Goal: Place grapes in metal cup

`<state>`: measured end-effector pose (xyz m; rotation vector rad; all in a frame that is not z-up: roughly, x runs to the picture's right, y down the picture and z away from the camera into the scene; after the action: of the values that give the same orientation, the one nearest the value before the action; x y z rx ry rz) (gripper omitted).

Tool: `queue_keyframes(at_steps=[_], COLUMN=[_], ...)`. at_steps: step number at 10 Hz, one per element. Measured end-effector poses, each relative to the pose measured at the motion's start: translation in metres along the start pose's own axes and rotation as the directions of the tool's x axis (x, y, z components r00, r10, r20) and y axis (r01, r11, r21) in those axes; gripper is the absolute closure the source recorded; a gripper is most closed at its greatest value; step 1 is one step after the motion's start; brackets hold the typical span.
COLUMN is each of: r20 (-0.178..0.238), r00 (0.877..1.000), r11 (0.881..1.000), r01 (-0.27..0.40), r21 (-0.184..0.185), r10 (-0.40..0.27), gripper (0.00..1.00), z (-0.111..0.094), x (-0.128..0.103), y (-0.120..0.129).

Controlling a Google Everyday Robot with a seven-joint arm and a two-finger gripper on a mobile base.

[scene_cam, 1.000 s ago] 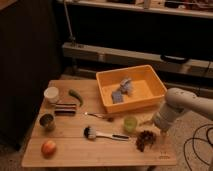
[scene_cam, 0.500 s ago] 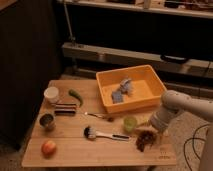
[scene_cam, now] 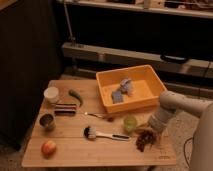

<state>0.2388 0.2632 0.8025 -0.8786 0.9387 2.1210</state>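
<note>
Camera view, single frame. We note the gripper [scene_cam: 148, 131] at the right end of the wooden table [scene_cam: 70, 159], low over the grapes [scene_cam: 144, 142]; the white arm [scene_cam: 172, 107] reaches in from the right edge. The gripper sits at the top of the bunch and looks to be touching it; it is spread, not closed on the bunch.

Grapes: a dark reddish lump on the table surface near the front right corner, just right of the translucent green cup [scene_cam: 130, 123].

Metal cup [scene_cam: 47, 121]: upright at the left side of the table, well apart from the grapes, dark inside. Behind it stands a white cup [scene_cam: 51, 94]; in front of it, near the front edge, lies an orange-red apple [scene_cam: 48, 148].

Other items logged: a green pepper [scene_cam: 76, 96] beside the white cup, a dark striped block [scene_cam: 65, 109] below it, a brush [scene_cam: 102, 134] with a pale handle lying mid-table, and a yellow bin [scene_cam: 107, 79] at the back right holding greyish-blue objects [scene_cam: 123, 90]
</note>
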Motion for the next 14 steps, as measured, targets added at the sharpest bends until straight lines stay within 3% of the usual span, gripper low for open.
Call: queue_keyframes(at_steps=[3, 7, 8, 11, 14], r20=[-0.021, -0.063, -0.072, -0.083, -0.052], r00=[1.0, 0.998, 0.997, 0.996, 0.997], r11=[1.0, 1.0, 1.0, 0.999, 0.998], r01=[0.012, 0.029, 0.032, 0.038, 0.054], r21=[0.015, 0.005, 0.0, -0.017, -0.026], r10=[-0.011, -0.029, -0.031, -0.039, -0.055], gripper=[0.57, 0.94, 0.99, 1.0, 1.0], z=[0.002, -0.003, -0.004, -0.012, -0.039], x=[0.002, 0.006, 0.007, 0.011, 0.023], y=[0.0, -0.001, -0.001, -0.003, -0.005])
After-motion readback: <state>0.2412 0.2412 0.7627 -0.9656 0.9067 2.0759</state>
